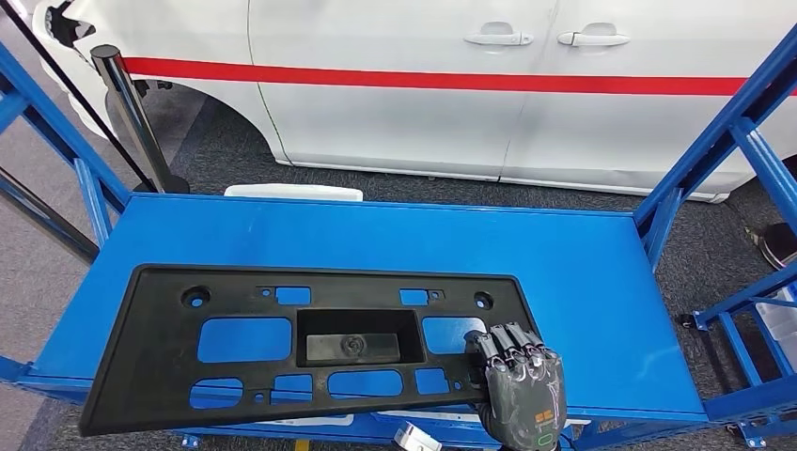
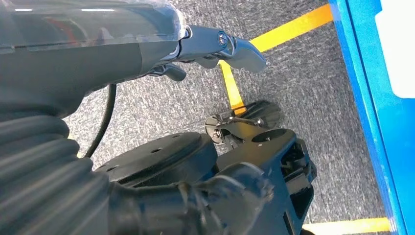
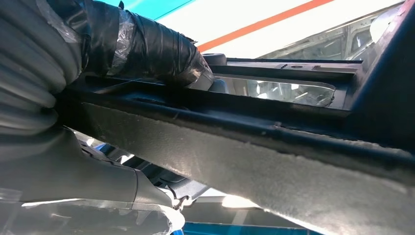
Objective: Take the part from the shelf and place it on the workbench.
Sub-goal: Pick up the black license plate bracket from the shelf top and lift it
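My right hand grips the black plastic part at its near right corner — my fingers curl over the top face beside a cutout, and in the right wrist view my taped thumb lies against one face of the part while the rest of my hand sits on the other face, so the edge is clamped between them.

The part is a long, flat panel with a recessed box in its middle and several rectangular openings through which the blue surface shows. It is held up above the near half of the blue workbench, its long side running left to right, its left end reaching past the near left edge of the bench. I cannot tell whether it is level or is tilted slightly up at my side.

My left hand hangs over grey carpet crossed by yellow floor tape; nothing is in it, and its fingers look loosely curled — how far apart they are I cannot tell.

Beyond the far edge of the bench stands a white vehicle with a red stripe along its side and two door handles. A black stanchion post stands at the far left, and blue frame posts rise at the bench's right.
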Controlling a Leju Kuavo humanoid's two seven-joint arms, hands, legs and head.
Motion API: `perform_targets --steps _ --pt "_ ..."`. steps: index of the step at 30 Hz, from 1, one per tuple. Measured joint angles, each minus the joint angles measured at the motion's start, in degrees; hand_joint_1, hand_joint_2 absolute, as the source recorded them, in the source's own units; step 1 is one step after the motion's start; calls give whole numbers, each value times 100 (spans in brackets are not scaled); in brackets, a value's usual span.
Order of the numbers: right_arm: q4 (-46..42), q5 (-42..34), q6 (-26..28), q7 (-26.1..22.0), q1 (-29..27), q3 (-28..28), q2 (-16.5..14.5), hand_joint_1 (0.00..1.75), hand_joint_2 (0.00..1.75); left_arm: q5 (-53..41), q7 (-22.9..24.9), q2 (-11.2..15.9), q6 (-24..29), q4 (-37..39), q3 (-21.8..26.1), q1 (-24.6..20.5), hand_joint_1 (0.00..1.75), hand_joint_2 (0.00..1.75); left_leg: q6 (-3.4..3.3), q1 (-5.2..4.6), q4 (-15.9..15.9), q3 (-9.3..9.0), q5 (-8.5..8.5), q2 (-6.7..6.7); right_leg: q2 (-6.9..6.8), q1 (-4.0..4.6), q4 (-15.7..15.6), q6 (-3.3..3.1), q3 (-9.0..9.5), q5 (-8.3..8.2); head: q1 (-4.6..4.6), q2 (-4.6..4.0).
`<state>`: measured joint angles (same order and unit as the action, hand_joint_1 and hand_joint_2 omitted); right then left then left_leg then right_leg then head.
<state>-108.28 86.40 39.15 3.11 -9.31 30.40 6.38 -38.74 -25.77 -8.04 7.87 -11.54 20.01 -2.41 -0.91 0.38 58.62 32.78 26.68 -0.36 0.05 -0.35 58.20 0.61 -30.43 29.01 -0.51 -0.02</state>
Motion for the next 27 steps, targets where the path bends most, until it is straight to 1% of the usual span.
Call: perform_targets --steps 11,17,20,23,24,27 --pt "0 -58 0 40 -7 -2 0 175 175 -81 91 -37 196 -1 37 -2 0 175 0 -3 2 -1 0 0 0 -2 -2 1 0 -1 0 -1" --pt "0 -155 0 37 -9 -4 0 175 175 -131 116 -38 293 -1 45 -12 0 175 -6 -15 5 0 4 0 0 -36 -5 3 0 -2 0 -1" --pt "1 -185 0 36 -10 -5 0 175 175 -138 116 -37 300 -1 48 -17 0 175 -22 -29 14 1 13 -1 0 -49 -7 12 1 -3 1 -1" --pt "5 -192 0 35 -12 -7 -2 175 175 -140 116 -38 310 0 55 -18 0 175 -50 -42 27 7 26 -1 0 -64 -15 40 4 -4 0 -1" --pt "7 -196 0 34 -13 -7 -3 175 175 -142 116 -41 313 0 59 -18 0 175 -52 -37 15 5 19 -2 -2 -56 -11 41 6 3 -1 -1" --pt "13 -215 0 27 -23 -10 -4 175 175 -153 115 -57 324 -1 74 -18 0 175 -48 -26 -20 -4 -5 -2 -2 -41 -14 11 14 7 -3 0"
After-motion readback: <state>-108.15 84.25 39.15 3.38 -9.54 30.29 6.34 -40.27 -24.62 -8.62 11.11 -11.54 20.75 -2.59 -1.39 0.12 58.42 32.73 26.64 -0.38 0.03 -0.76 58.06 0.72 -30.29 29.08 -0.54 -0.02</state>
